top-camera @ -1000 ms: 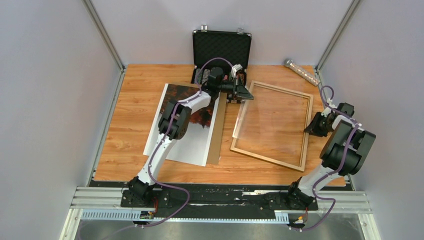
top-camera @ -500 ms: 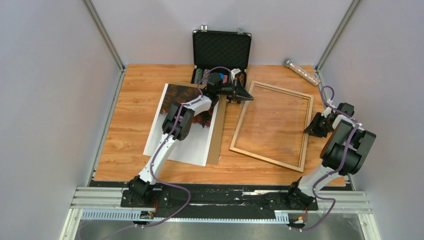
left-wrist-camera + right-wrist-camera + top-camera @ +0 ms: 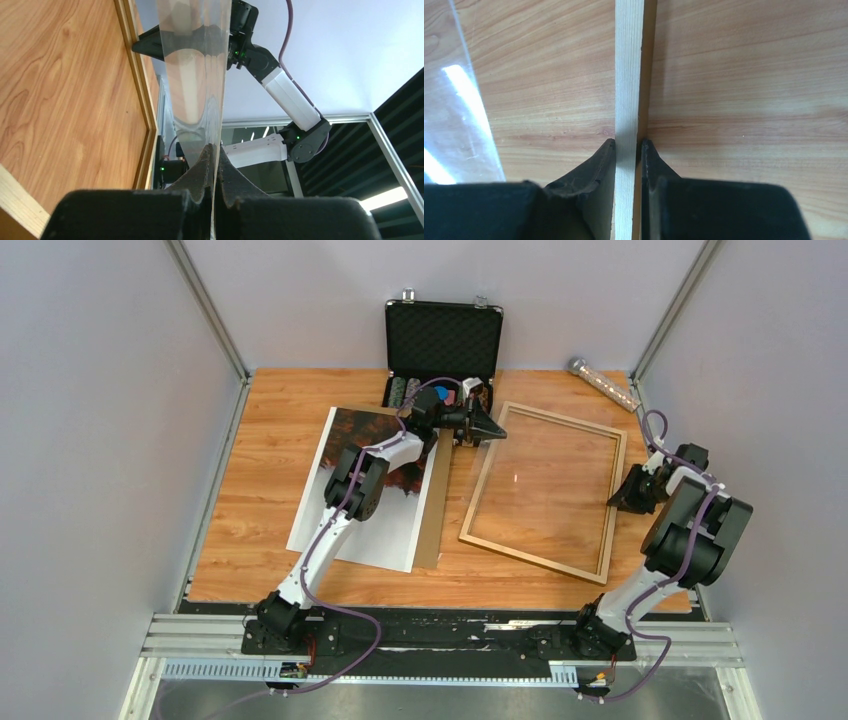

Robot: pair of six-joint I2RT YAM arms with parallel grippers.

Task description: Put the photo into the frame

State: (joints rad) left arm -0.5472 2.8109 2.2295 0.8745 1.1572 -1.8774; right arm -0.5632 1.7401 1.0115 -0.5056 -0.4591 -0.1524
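Note:
The frame (image 3: 606, 510), thin light-brown wood, lies flat on the table right of centre. My right gripper (image 3: 622, 497) is shut on its right rail (image 3: 629, 75), one finger on each side (image 3: 628, 145). My left gripper (image 3: 492, 428) hovers at the frame's far left corner, shut on the edge of the clear pane (image 3: 200, 75), which runs thin between its fingertips (image 3: 215, 150). The pane (image 3: 545, 490) is held at a slant above the frame. The photo (image 3: 385, 515), red-orange trees fading to white, lies left of the frame, partly hidden by my left arm.
A brown backing panel (image 3: 435, 515) shows as a strip under the photo's right edge. An open black case (image 3: 445, 340) stands at the back, just behind my left gripper. A silver tube (image 3: 603, 383) lies at the back right. Grey walls close in on both sides.
The clear pane, earlier raised and skewed over the frame's left rail, is still raised. My left gripper has shifted slightly back and left. The right arm has not moved.

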